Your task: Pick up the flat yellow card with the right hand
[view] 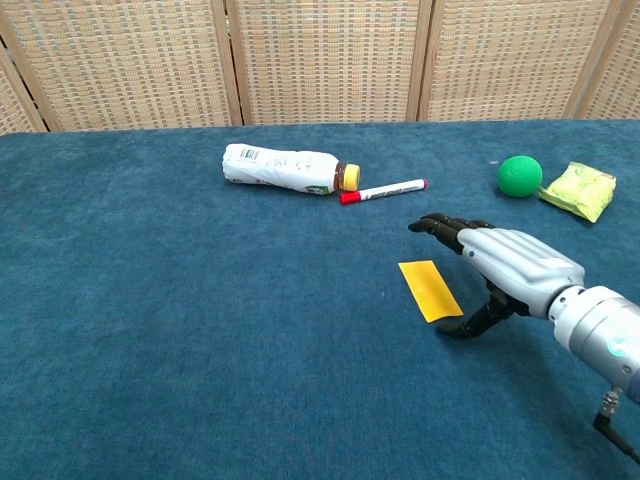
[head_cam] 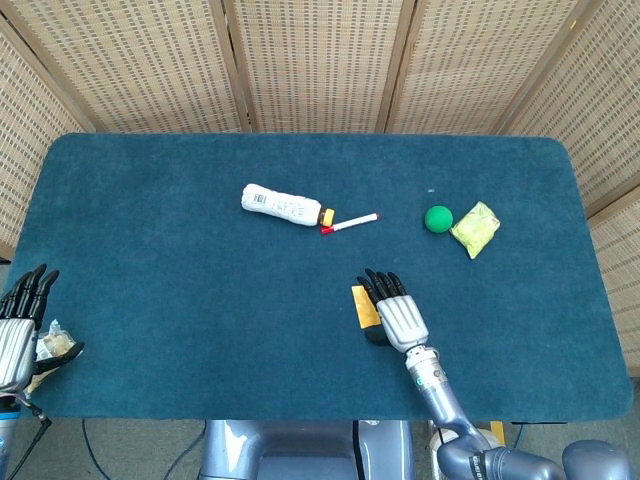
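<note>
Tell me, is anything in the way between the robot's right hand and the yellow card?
No, nothing visible is in the way. The right hand hangs open just beside the yellow card, which lies flat on the blue table. The marker and bottle lie farther back, and the green ball is off to the side.

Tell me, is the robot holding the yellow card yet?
No. The right hand hovers open just beside the flat yellow card, which lies on the table. The left hand holds nothing either.

Yellow card (view: 430, 290) — thin, rectangular, lying flat on the blue desk (view: 180, 330) — slightly angled, unlifted.
</note>
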Robot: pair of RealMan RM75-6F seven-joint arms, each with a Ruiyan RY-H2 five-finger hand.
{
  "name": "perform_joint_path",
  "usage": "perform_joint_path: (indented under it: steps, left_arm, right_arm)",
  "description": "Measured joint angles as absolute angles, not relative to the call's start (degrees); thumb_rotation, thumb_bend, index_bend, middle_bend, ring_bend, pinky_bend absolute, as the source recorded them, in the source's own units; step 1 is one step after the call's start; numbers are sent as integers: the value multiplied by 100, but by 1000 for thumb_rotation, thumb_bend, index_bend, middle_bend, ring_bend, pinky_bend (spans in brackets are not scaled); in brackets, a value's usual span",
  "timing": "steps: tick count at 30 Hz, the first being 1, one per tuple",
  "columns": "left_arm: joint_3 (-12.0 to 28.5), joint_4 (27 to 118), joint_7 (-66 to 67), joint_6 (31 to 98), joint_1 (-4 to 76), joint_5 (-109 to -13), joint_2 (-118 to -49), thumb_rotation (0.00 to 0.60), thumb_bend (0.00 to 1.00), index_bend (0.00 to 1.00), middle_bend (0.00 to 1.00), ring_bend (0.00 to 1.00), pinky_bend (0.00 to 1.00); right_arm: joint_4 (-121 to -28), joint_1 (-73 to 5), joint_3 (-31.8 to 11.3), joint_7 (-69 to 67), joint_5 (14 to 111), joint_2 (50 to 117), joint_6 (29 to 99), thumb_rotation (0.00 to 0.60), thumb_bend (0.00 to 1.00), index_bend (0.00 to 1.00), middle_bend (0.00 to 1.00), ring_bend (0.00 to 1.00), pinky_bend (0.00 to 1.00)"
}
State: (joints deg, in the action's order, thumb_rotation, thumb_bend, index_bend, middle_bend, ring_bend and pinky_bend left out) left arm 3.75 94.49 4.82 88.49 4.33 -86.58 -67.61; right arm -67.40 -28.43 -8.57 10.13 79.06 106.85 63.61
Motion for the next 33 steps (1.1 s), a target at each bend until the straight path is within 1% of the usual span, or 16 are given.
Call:
perform_joint_path:
  steps: [4, 10, 14, 19, 27, 33]
  left_arm:
    - [366, 9441, 513, 8816, 445, -8649, -6777, 600, 98, 0, 0, 0, 132]
    - [361, 9439, 555, 8821, 459, -8676, -6808, 600, 97, 0, 0, 0, 132]
    - [359, 9426, 573, 8793, 470, -8656, -6823, 600, 98, 0, 0, 0, 132]
    - [359, 9424, 560, 8814, 470, -8679, -6826, 600, 97, 0, 0, 0, 132]
    - [343, 9446, 554, 8858, 457, -8726, -6818, 600, 97, 0, 0, 0, 132]
    - [338, 9466, 569, 8865, 455, -8734, -6812, 600, 98, 0, 0, 0, 132]
  right_arm:
    - [-6569, -2903, -883, 971, 7858, 10764, 6275, 600, 408, 0, 0, 0, 0]
    - [-6196, -3029, -949, 863, 7849, 10941, 6223, 600, 560, 2, 0, 0, 0]
    - [-5926, -3132, -1001, 723, 7914, 11111, 6285, 600, 617, 11, 0, 0, 0]
    - [-5912, -3152, -1001, 704, 8040, 11133, 6495, 600, 627, 26, 0, 0, 0]
    - [-6389, -3046, -929, 768, 8217, 10924, 6873, 600, 624, 30, 0, 0, 0]
    - [-6666, -2976, -890, 863, 8249, 10786, 6986, 600, 572, 30, 0, 0, 0]
